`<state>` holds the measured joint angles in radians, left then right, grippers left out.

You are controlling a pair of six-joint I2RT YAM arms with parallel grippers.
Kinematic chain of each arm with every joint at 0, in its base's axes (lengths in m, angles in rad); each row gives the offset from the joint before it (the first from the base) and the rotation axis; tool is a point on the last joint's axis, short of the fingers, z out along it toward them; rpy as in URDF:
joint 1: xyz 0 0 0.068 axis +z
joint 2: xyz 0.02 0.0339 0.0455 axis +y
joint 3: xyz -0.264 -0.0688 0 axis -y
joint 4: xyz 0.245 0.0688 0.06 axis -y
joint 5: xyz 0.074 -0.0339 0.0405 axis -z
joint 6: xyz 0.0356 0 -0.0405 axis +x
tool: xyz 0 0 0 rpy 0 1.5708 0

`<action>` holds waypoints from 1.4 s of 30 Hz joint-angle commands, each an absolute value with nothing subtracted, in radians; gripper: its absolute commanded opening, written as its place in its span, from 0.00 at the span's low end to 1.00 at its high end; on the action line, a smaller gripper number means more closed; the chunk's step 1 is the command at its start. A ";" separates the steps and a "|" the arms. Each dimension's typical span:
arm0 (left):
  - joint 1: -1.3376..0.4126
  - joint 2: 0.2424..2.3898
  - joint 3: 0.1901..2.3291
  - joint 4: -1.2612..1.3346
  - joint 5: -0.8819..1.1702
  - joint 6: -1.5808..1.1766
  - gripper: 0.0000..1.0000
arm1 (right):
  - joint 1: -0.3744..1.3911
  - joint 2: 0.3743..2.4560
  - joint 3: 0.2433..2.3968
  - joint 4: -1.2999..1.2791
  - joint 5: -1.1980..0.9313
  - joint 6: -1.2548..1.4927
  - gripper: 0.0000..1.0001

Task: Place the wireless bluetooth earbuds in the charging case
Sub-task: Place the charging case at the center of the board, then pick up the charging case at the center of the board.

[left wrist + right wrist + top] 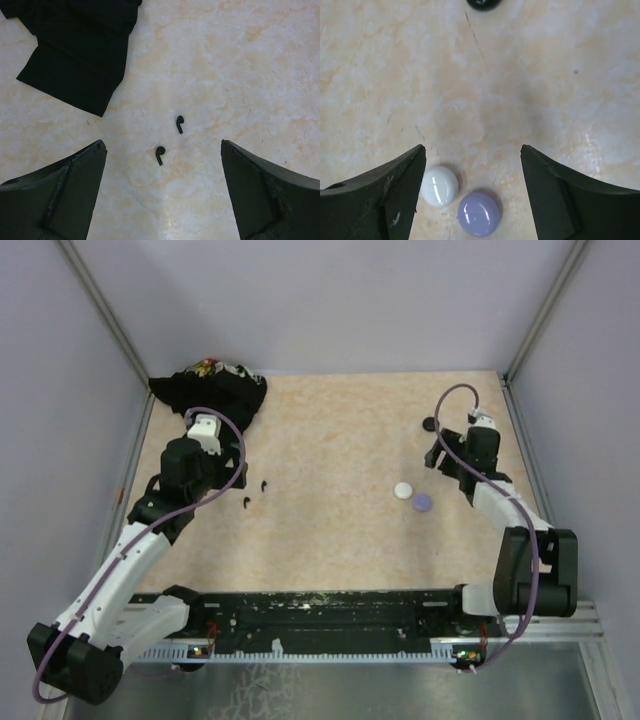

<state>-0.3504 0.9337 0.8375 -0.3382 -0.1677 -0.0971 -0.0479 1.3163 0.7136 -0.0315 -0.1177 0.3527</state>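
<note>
Two tiny black earbuds point(179, 123) point(159, 154) lie apart on the marbled table, just beyond my left gripper point(163, 145), which hangs above them wide open and empty. From above they show as dark specks point(264, 484) point(246, 504) to the right of the left gripper point(200, 462). My right gripper point(472, 147) is open over a round white disc point(439, 186) and a lavender disc point(479, 214), touching neither. A black disc point(483, 3) lies farther off. I cannot tell which disc is the charging case. The right gripper point(440, 455) sits between the black disc point(429, 424) and the other two.
A crumpled black cloth point(212, 390) lies at the back left corner, close behind the left arm; its edge point(75, 55) shows in the left wrist view. Grey walls close in the table point(330, 440) on three sides. A black rail point(330, 612) runs along the near edge.
</note>
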 commanded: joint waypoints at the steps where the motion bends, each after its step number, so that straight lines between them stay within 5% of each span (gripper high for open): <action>1: -0.341 0.927 0.826 -0.321 -0.169 -0.102 1.00 | -0.042 1.419 0.800 0.139 -0.038 0.236 0.75; 10: -0.339 0.951 0.826 -0.315 -0.163 -0.097 1.00 | -0.038 1.635 0.956 0.299 -0.063 0.033 0.72; 22: -0.319 0.986 0.829 -0.310 -0.163 -0.091 1.00 | -0.032 1.955 1.276 0.157 -0.068 -0.060 0.71; 42: -0.295 0.997 0.831 -0.301 -0.132 -0.091 0.99 | -0.005 2.145 1.486 -0.005 -0.012 -0.080 0.61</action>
